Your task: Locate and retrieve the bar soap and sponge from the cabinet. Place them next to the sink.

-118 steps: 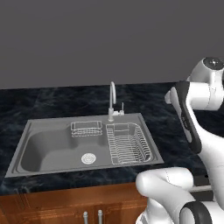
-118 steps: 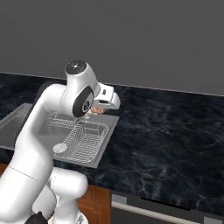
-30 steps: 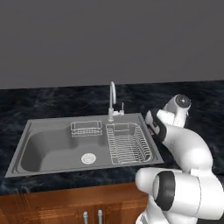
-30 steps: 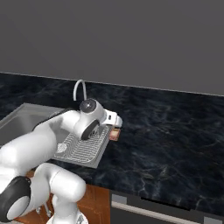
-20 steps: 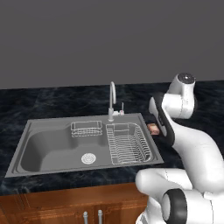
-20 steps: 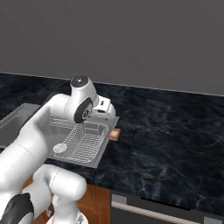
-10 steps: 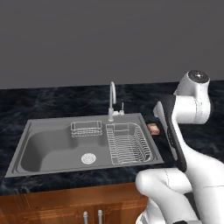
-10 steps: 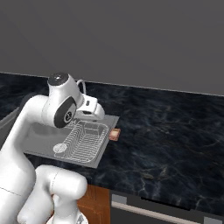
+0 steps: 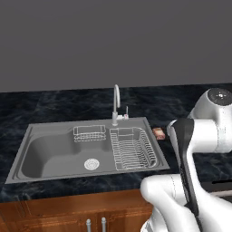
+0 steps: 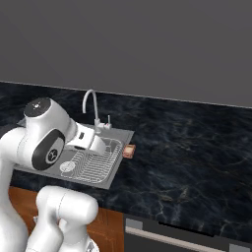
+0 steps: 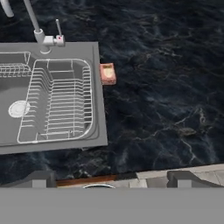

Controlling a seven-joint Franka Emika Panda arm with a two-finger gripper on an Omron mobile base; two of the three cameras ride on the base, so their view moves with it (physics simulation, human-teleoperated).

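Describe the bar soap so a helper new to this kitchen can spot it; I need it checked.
Find the steel sink set in the dark marbled counter. Just past the sink's rim on the wire dish rack side, level with the faucet end, lies the bar soap: a small flat reddish-pink block, alone on the stone.

A dark marbled countertop [image 9: 54, 106] runs the width of the scene, with a plain grey wall [image 9: 113, 41] rising behind it. Below the counter's front edge sit reddish-brown wooden drawer fronts [image 9: 68, 213] with two short upright silver handles [image 9: 95, 224] side by side; in the right base view a dark appliance front with a long pale horizontal bar [image 10: 177, 235] sits under the counter to the right of the wood
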